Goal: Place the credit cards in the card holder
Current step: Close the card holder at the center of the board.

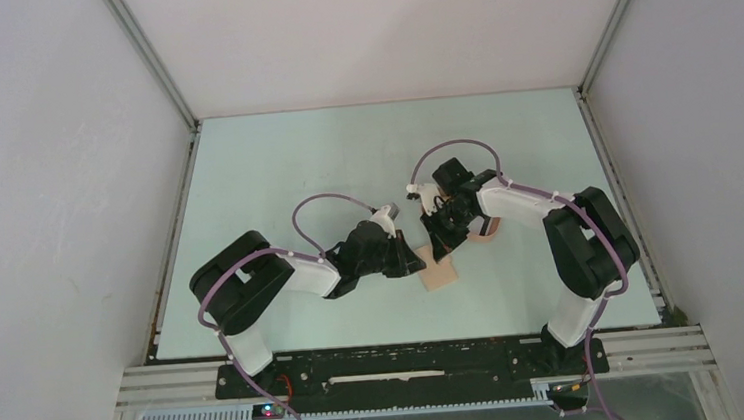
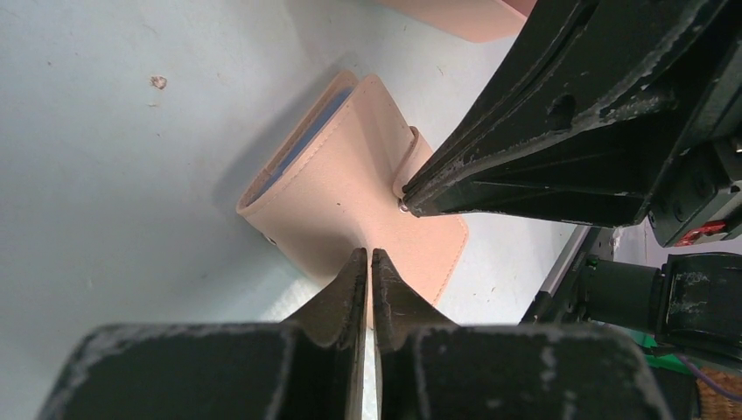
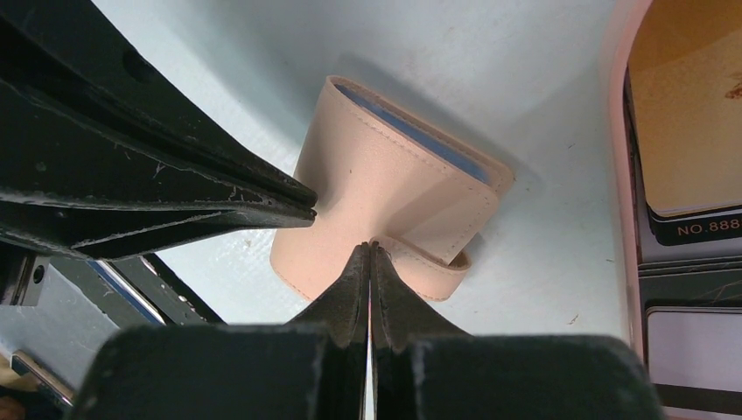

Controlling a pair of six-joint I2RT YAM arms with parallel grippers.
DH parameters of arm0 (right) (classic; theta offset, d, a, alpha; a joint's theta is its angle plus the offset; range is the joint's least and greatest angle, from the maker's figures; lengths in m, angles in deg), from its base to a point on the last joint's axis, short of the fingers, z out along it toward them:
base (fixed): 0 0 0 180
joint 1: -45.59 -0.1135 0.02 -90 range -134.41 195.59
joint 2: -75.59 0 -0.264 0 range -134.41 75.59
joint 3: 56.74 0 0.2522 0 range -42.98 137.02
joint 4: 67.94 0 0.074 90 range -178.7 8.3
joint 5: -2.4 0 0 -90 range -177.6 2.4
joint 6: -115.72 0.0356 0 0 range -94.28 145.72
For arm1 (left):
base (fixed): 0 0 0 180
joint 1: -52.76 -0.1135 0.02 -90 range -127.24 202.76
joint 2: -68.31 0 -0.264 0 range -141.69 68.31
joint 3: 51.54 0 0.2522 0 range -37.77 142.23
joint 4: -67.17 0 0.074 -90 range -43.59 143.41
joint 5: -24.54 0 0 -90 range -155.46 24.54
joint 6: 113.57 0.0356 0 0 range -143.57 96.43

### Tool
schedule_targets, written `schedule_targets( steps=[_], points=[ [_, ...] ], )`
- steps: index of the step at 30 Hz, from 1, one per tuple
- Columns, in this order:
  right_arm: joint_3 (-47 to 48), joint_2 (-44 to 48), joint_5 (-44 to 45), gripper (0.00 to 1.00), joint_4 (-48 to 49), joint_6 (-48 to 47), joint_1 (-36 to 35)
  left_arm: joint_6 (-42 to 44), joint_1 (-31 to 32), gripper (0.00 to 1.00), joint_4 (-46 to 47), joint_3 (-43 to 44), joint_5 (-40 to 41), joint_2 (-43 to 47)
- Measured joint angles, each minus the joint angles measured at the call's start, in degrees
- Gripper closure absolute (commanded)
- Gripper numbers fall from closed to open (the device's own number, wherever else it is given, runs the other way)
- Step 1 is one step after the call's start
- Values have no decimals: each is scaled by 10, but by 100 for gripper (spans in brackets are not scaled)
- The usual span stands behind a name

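Right wrist, dark card [image 3: 691,232] in tray [image 3: 619,131] reading "NO.888", right gripper [image 3: 367,249] and left gripper [image 2: 369,255] both pinching card holder [image 3: 385,184]

Bright, even, diffuse light falls from above in all three views. The card holder [image 2: 350,175] throws a soft grey shadow onto the pale counter [image 2: 105,219]. Nearest each wrist lens, the bases of the left pincer [image 2: 368,255] and right pincer [image 3: 368,249] are blurred.

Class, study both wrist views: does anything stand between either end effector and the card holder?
Nothing visible does. The left end effector and the right end effector both pinch the card holder directly.
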Motion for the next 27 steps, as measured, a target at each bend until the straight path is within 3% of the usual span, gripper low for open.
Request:
schedule_targets(
  steps=[15, 27],
  points=[
    [10, -19, 18, 100, 14, 0, -22, -4, 0, 92, 18, -14, 0, 0],
    [5, -19, -23, 100, -2, -15, 15, -3, -1, 92, 21, -15, 0, 0]
  ],
)
